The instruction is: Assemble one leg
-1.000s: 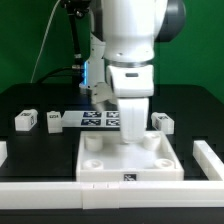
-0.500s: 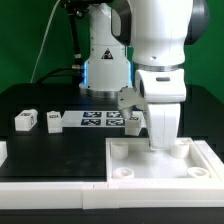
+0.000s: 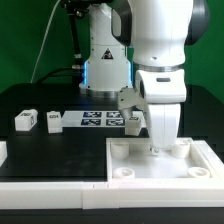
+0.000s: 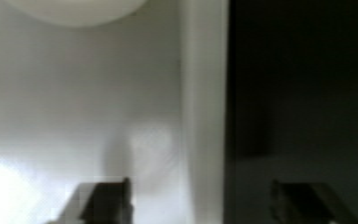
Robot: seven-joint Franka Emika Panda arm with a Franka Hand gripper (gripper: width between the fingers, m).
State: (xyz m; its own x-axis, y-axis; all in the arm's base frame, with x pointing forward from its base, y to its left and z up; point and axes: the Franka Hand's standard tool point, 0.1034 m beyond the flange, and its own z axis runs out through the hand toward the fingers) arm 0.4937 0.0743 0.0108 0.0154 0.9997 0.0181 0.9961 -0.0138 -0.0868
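The big white square tabletop lies at the front of the exterior view's right. My gripper reaches down at its far rim. In the wrist view the gripper is open: its two dark fingers straddle the tabletop's wall with a gap on each side. Two legs lie on the black table at the exterior view's left. A third leg shows just beside my gripper, partly hidden by it.
The marker board lies between the legs. A white rail runs along the table's front, and a white wall bounds the tabletop on the exterior view's right. The arm's base stands behind.
One second ago the tabletop and my gripper were near the middle. Both slid toward the exterior view's right, against the wall. My gripper's fingers have begun to open in the last half second.
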